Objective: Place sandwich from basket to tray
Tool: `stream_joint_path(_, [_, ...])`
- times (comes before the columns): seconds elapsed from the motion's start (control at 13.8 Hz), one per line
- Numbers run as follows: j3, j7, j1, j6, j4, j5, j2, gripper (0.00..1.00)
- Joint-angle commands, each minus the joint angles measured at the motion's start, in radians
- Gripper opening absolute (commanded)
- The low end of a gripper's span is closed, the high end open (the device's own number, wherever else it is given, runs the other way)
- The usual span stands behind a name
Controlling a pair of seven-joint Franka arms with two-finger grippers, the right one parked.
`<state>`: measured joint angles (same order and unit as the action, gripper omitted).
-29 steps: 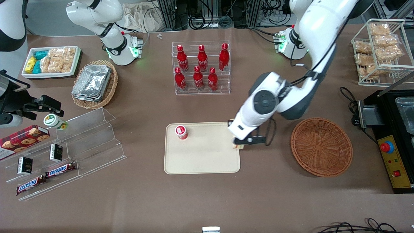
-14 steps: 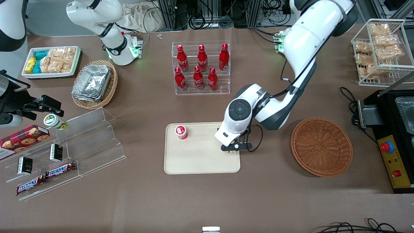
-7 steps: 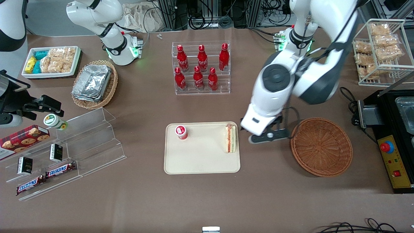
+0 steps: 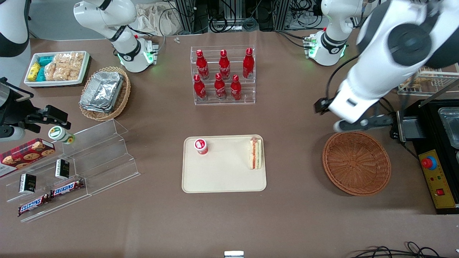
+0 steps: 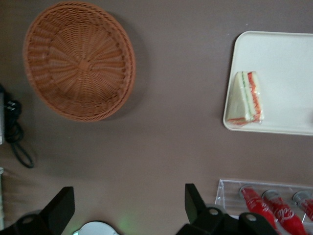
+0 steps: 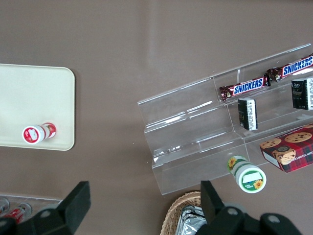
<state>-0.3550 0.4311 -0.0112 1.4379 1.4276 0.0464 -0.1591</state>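
Sandwich (image 4: 255,153) seen lying on tray (image 4: 222,179) edge, well below spread, empty gripper (image 5: 127,205); basket (image 4: 356,162) empty; slight overhang risk judged minimal.

The sandwich (image 4: 255,153) (image 5: 246,98), a triangular wedge of white bread with orange-red and green layers, lies flat on the tray (image 4: 222,179) (image 5: 283,63), close against the tray's edge nearest the basket (image 4: 356,162) (image 5: 79,59). The tray is a flat cream rectangle with rounded corners and a low rim. The basket is round, shallow, reddish-brown wicker, sitting on the table well apart from the tray toward the working arm's end, with nothing in it; the gripper (image 4: 362,123) (image 5: 124,210) hangs above the basket's rim, fingers spread apart.
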Motion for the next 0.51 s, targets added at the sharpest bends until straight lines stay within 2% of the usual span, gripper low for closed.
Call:
stream_joint_path(0.0, [0.144,-0.188,-0.003,-0.051,0.069,-0.101,0.136,1.00])
stream_joint_path(0.15, [0.235,-0.291,-0.024,-0.083,0.106,-0.102,0.191,1.00])
stream_joint_path(0.44, [0.251,-0.305,-0.039,-0.071,0.090,-0.082,0.191,1.00])
